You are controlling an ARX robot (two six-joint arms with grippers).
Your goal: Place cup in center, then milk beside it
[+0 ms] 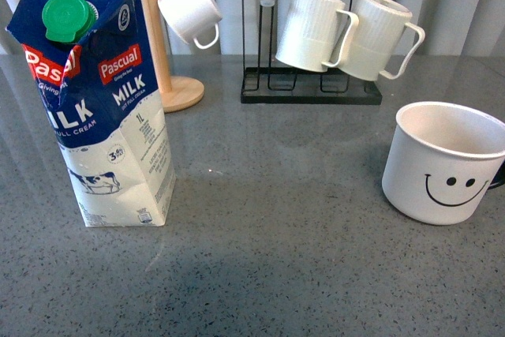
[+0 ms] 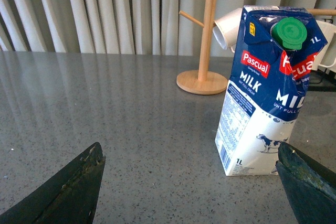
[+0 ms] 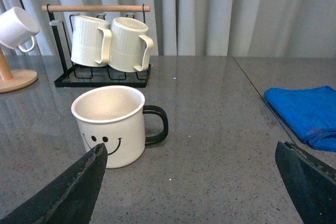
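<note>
The cup [image 1: 443,165], a wide white mug with a black smiley face, stands upright at the right of the grey table; its black handle shows in the right wrist view on the cup [image 3: 111,125]. The milk [image 1: 101,104], a tall blue-and-white Pascual carton with a green cap, stands upright at the left. Neither arm shows in the front view. My left gripper [image 2: 191,182] is open, with the milk [image 2: 265,87] just beyond one finger. My right gripper [image 3: 191,182] is open and empty, the cup just beyond one finger.
A black rack [image 1: 312,84] with a wooden bar holds two ribbed cream mugs [image 1: 347,33] at the back. A wooden mug tree [image 1: 162,45] carries a small white cup [image 1: 191,12]. A folded blue cloth [image 3: 307,111] lies beside a seam in the table.
</note>
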